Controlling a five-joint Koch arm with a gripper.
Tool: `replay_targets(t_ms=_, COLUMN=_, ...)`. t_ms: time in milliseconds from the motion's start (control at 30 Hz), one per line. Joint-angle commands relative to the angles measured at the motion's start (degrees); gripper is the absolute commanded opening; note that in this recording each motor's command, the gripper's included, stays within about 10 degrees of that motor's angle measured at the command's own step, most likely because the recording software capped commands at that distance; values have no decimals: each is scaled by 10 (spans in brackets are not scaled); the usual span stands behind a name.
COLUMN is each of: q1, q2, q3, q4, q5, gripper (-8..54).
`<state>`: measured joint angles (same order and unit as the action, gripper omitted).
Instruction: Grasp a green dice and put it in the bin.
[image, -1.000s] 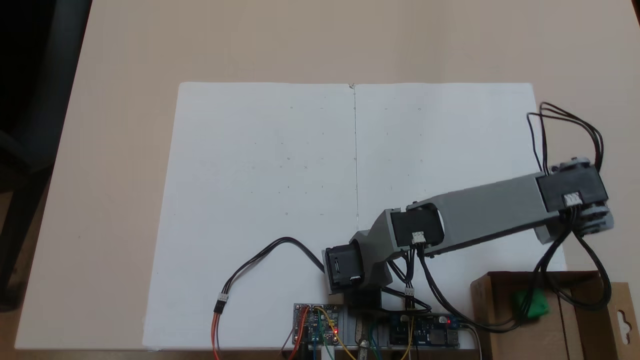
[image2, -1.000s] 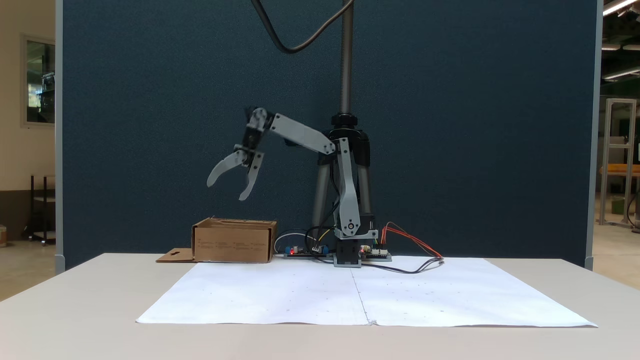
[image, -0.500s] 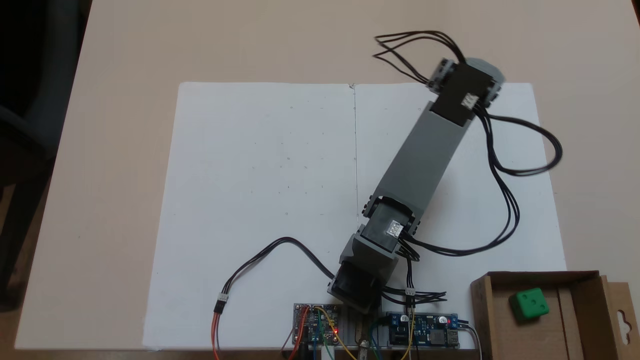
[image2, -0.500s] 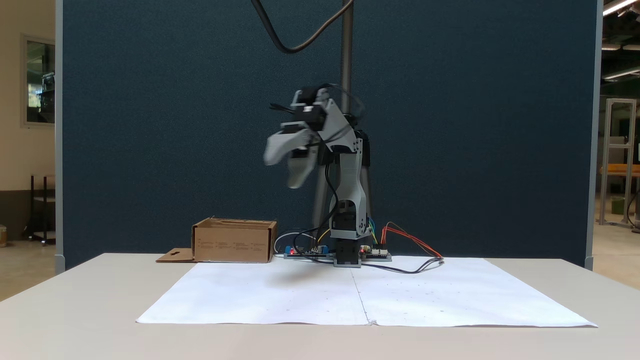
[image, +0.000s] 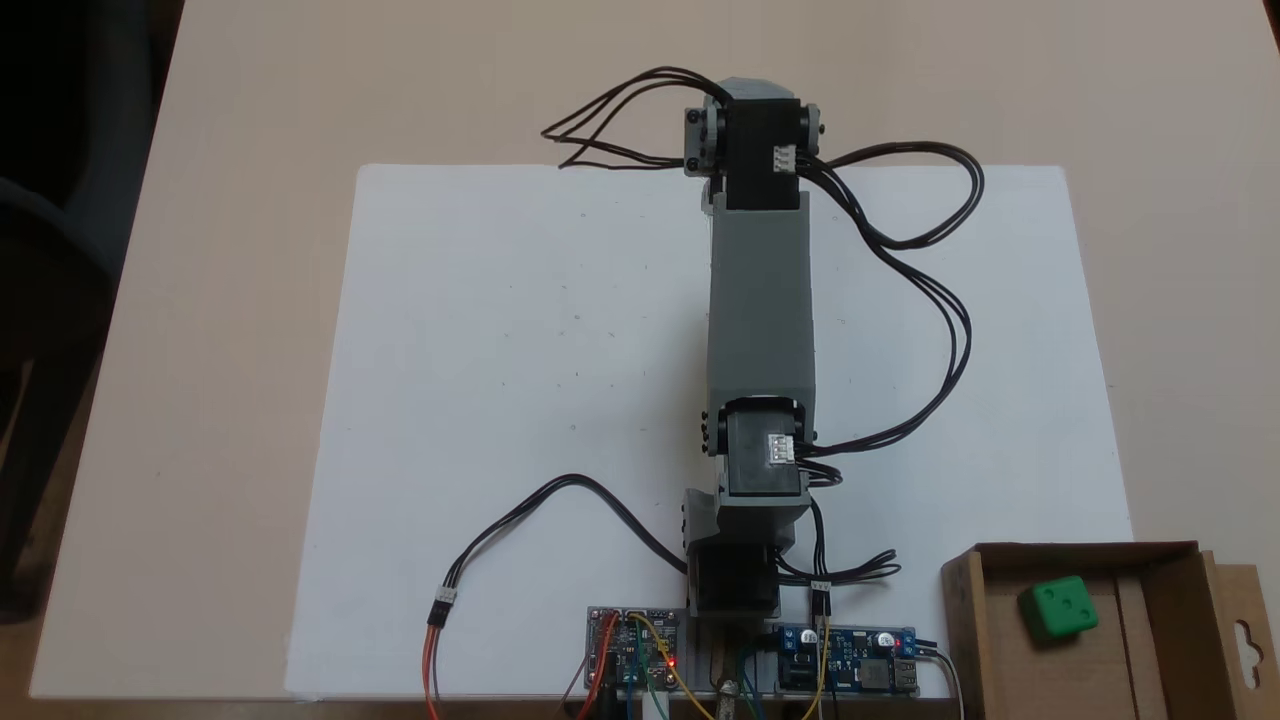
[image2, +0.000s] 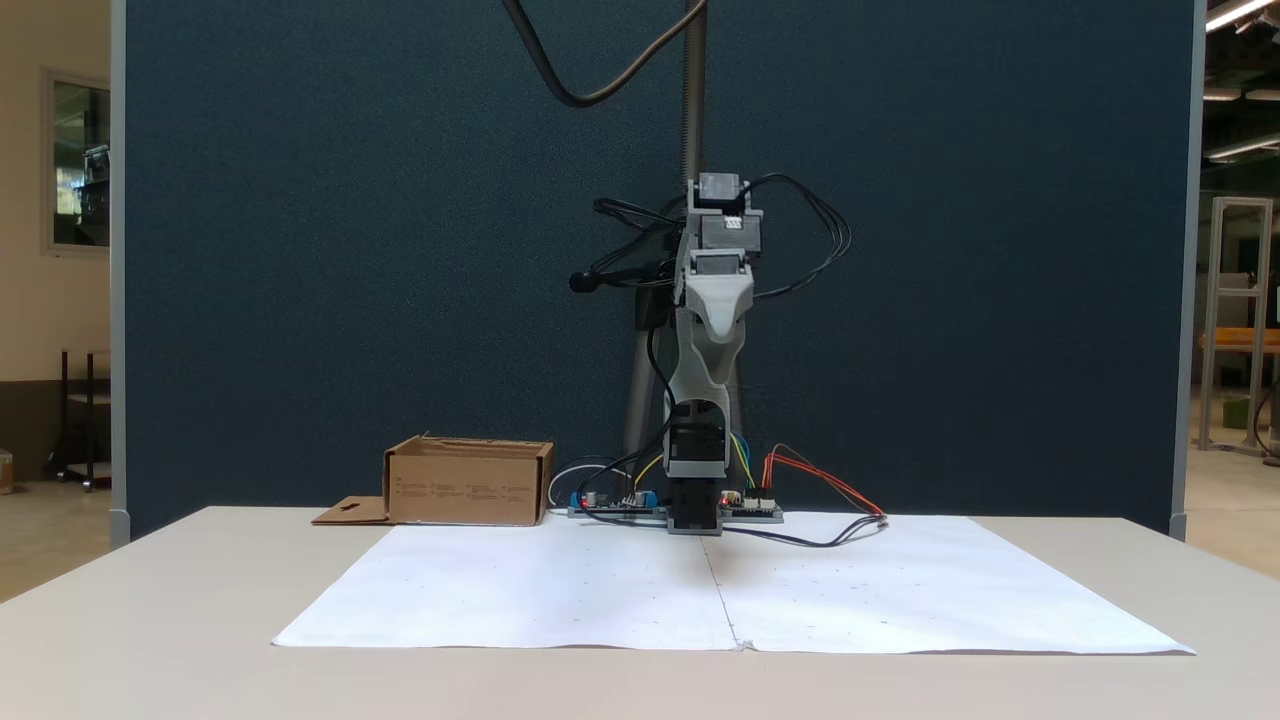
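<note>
The green dice (image: 1058, 609) lies inside the bin (image: 970, 620), on its floor toward the left wall as the top-down fixed view shows it, with a three-pip face up. The bin sits at the near right corner of that view, on the corner of the white paper sheet (image: 520, 330). The arm (image: 760, 300) stretches straight out from its base toward the far edge of the sheet, well apart from the bin. In the front-on fixed view the gripper (image2: 712, 385) points mostly down with one jaw behind the other, so whether the jaws are open or closed cannot be told; nothing green shows between them.

The task looks done, so little is left to fail. The main risk is the loose black cables (image: 930, 300) looping off the arm's right side: a swing back toward the bin could drag them across its open top, nudge the light cardboard, or tip the dice out.
</note>
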<state>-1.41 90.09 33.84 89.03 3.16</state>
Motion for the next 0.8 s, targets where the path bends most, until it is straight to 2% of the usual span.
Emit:
replay_targets(t_ms=0, q1=-7, q2=34, q3=18, q4=-76, q5=35, gripper=435)
replay_targets(t_ms=767, q1=29, q2=250, q3=667, q4=-632, q5=28, gripper=436)
